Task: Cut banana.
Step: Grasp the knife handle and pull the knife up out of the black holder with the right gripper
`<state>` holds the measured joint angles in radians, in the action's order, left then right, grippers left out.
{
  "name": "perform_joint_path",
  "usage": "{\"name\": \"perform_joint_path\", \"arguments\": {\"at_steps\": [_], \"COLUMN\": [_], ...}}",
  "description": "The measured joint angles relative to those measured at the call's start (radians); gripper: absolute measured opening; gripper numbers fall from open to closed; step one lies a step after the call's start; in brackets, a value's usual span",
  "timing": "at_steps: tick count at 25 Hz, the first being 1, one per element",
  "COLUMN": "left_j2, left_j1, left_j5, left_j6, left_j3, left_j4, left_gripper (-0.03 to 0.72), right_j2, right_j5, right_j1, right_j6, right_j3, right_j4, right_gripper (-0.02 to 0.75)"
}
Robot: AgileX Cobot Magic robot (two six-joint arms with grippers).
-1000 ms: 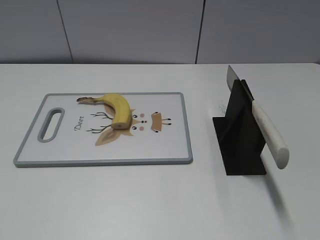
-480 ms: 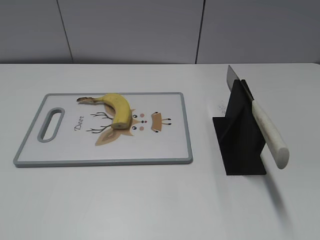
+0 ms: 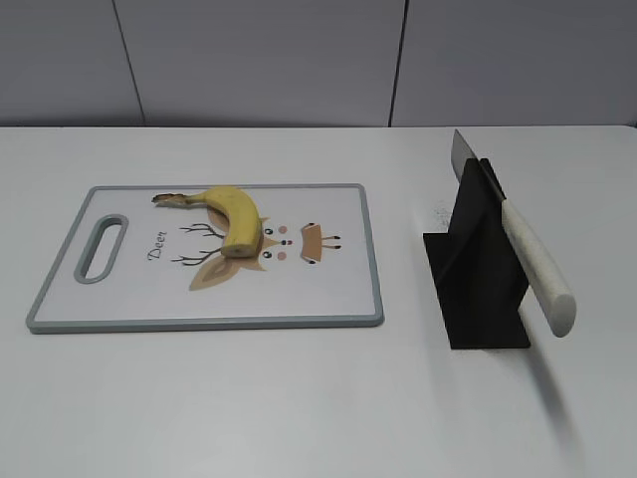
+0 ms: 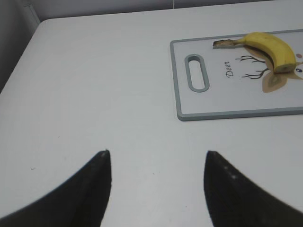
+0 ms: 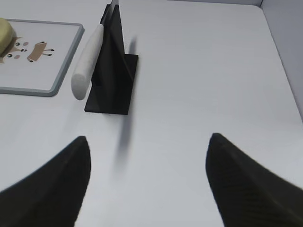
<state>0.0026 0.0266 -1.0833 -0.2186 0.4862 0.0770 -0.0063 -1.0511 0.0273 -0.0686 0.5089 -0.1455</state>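
Note:
A yellow banana (image 3: 231,217) lies on a white cutting board (image 3: 299,289) with a grey rim and a deer drawing, left of middle. It also shows in the left wrist view (image 4: 274,45). A knife with a white handle (image 3: 535,267) rests slanted in a black stand (image 3: 478,269) on the right; the right wrist view shows the handle (image 5: 87,56) too. My left gripper (image 4: 156,153) is open and empty over bare table, left of the board. My right gripper (image 5: 147,138) is open and empty, nearer than the stand. Neither gripper shows in the exterior view.
The white table (image 3: 318,398) runs to a grey wall at the back. The board's handle slot (image 4: 195,72) faces the left arm. The table's left edge (image 4: 19,56) and right edge (image 5: 279,56) show in the wrist views.

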Motion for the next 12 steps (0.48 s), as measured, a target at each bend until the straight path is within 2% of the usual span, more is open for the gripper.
{"name": "perform_joint_path", "arguments": {"at_steps": [7, 12], "left_j2": [0.0, 0.002], "left_j1": [0.0, 0.0], "left_j5": [-0.002, -0.002], "left_j6": [0.0, 0.0], "left_j3": [0.0, 0.0], "left_j4": [0.001, 0.001], "left_gripper": [0.591, 0.599], "right_j2": [0.154, 0.328], "right_j5": [-0.146, -0.164], "right_j1": [0.0, 0.0], "right_j6": [0.015, 0.019], "right_j3": [0.082, 0.173], "right_j4": [-0.021, -0.033], "right_gripper": [0.584, 0.584]}}
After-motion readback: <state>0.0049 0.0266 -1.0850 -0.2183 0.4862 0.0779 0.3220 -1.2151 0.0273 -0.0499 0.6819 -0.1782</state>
